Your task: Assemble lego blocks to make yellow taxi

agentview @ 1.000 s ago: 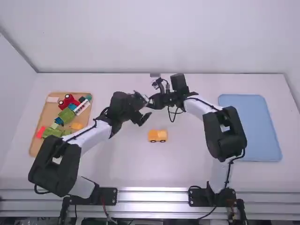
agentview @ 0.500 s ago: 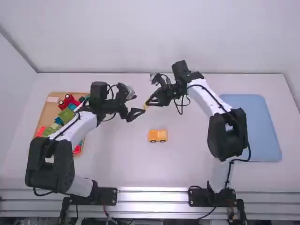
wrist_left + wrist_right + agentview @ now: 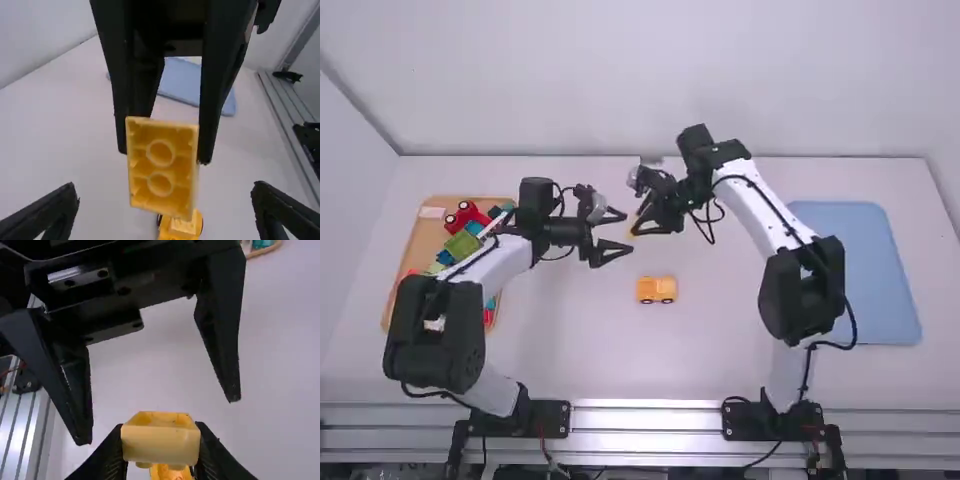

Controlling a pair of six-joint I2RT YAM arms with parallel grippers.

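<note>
Above the table's middle, my right gripper [image 3: 645, 217] is shut on a yellow block [image 3: 635, 228]. Facing it from the left, my left gripper [image 3: 628, 232] stands open with nothing between its fingers. In the left wrist view the block [image 3: 161, 167] shows its hollow side with two round tubes, and my left gripper [image 3: 167, 210] is spread wide around that area, not touching it. In the right wrist view the block [image 3: 160, 440] sits between the fingertips of my right gripper [image 3: 160, 447]. The part-built yellow taxi [image 3: 656, 289] rests on the table below, its wheels toward the front.
At the left, a wooden tray [image 3: 417, 245] holds a red car [image 3: 467, 215], green blocks and several other pieces. A blue tray [image 3: 855, 270] lies at the right of the white table [image 3: 620, 350].
My left gripper first drew back left from the right one, then came right again, its fingers now wide open. The right gripper has turned, still holding the yellow block. The taxi stayed put.
</note>
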